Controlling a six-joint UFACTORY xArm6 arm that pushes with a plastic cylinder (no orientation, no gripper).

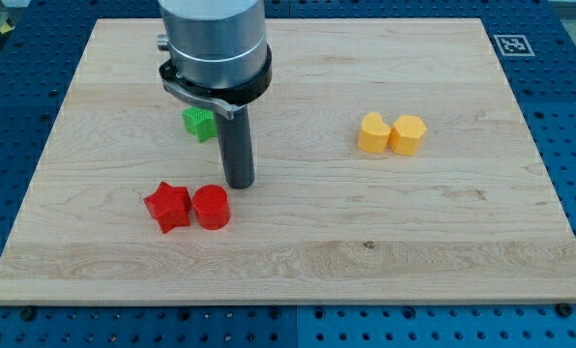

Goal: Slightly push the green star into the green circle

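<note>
A green block (198, 123), partly hidden behind my arm, lies on the wooden board (298, 242) at the upper left; its shape reads as a star, and no separate green circle shows, so it may be hidden behind the arm. My tip (239, 184) rests on the board below and to the right of that green block, a short gap away, and just above the red circle.
A red star (167, 206) and a red circle (211, 207) touch each other below my tip. Two yellow blocks, a hexagon and a heart (408, 134), sit side by side at the right. The arm's grey body (214, 43) covers the upper left.
</note>
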